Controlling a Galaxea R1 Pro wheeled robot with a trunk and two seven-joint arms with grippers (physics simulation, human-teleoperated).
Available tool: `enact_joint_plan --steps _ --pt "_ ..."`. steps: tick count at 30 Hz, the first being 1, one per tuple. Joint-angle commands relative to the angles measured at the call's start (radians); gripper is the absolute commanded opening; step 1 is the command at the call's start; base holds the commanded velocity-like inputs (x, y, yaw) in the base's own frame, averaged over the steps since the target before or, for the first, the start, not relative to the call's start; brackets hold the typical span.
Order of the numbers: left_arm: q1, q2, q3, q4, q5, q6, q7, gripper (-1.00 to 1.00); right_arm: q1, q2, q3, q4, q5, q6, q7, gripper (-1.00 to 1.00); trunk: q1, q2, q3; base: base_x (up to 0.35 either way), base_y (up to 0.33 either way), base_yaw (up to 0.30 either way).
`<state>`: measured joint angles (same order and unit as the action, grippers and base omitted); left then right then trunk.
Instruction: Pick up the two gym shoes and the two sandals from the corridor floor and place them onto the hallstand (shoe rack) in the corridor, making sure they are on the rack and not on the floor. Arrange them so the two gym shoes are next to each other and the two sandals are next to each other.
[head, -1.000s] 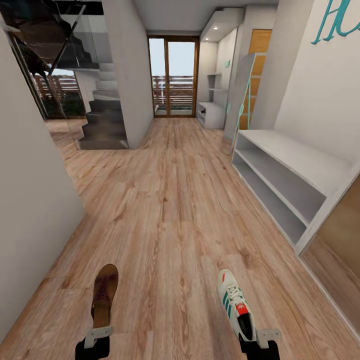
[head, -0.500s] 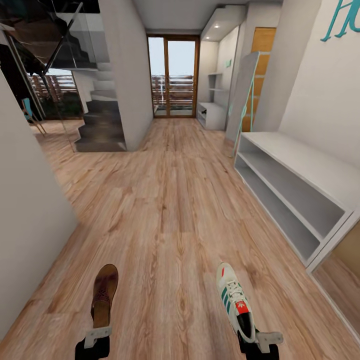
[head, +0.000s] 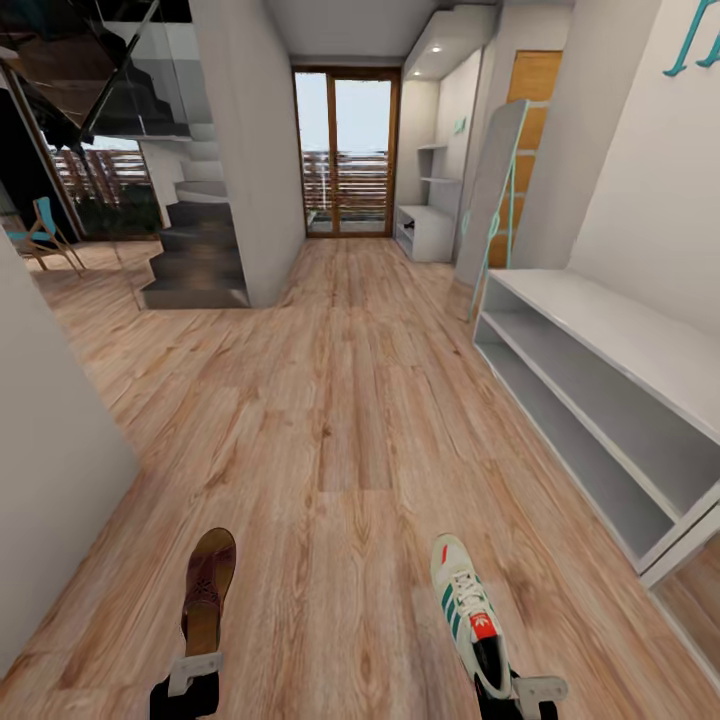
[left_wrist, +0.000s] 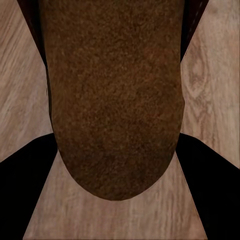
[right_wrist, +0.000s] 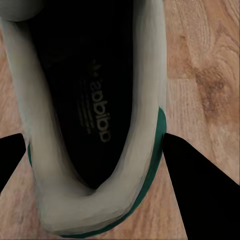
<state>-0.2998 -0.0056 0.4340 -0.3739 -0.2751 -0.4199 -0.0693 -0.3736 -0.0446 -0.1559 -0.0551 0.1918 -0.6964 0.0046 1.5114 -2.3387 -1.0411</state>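
Observation:
At the lower left of the head view my left gripper (head: 193, 672) is shut on the heel of a brown sandal (head: 208, 590), held above the corridor floor (head: 350, 400). The left wrist view shows the sandal (left_wrist: 115, 100) clamped between the black fingers (left_wrist: 20, 165). My right gripper (head: 527, 692) is shut on the heel of a white gym shoe (head: 463, 610) with green stripes. The shoe's opening (right_wrist: 95, 115) sits between the fingers (right_wrist: 200, 190) in the right wrist view. The pale hallstand (head: 600, 330) stands along the right wall, its top and two shelf slots bare.
A grey wall (head: 50, 420) closes in on the left, with dark stairs (head: 195, 250) beyond it. A glass door (head: 345, 155) ends the corridor, with a small white unit (head: 425, 230) and a leaning panel (head: 495, 200) near it. Wood floor stretches ahead between wall and hallstand.
The whole view has shifted: the camera has moved along the corridor, so the hallstand sits nearer and further right. Both shoes stay held in the grippers.

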Motion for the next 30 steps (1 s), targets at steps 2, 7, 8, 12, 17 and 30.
enact_joint_plan --steps 2,7,8,12,17,30 --pt "-0.001 -0.001 0.008 0.0 -0.006 -0.003 -0.007 -1.0 -0.001 0.0 -0.01 0.004 0.009 -0.003 0.001 -1.0 0.0 0.0 -0.001 0.339 0.0 0.0" --pt "-0.001 -0.001 0.009 0.001 -0.006 -0.003 -0.007 -1.0 -0.001 0.0 -0.01 0.007 0.009 -0.003 0.001 -1.0 0.0 0.0 -0.001 0.339 0.0 0.0" --pt "-0.001 -0.001 0.008 0.001 -0.006 -0.003 -0.007 -1.0 -0.001 0.0 -0.009 0.007 0.009 -0.003 0.001 -1.0 0.0 0.0 -0.001 0.339 0.0 0.0" --pt "-0.001 -0.001 0.009 0.0 -0.006 -0.003 -0.007 -1.0 -0.001 0.0 -0.009 0.007 0.009 -0.002 0.002 -1.0 0.0 0.0 -0.001 0.339 0.0 0.0" --pt "-0.001 -0.001 0.008 0.0 -0.006 -0.003 -0.007 -1.0 0.0 0.0 -0.01 0.008 0.009 -0.002 0.002 -1.0 0.0 0.0 -0.001 0.339 0.0 0.0" --pt "-0.001 -0.001 0.008 0.001 -0.006 -0.003 -0.007 -1.0 0.001 0.02 -0.01 0.008 0.008 -0.003 0.001 -1.0 0.0 0.0 -0.001 0.339 0.0 0.0"
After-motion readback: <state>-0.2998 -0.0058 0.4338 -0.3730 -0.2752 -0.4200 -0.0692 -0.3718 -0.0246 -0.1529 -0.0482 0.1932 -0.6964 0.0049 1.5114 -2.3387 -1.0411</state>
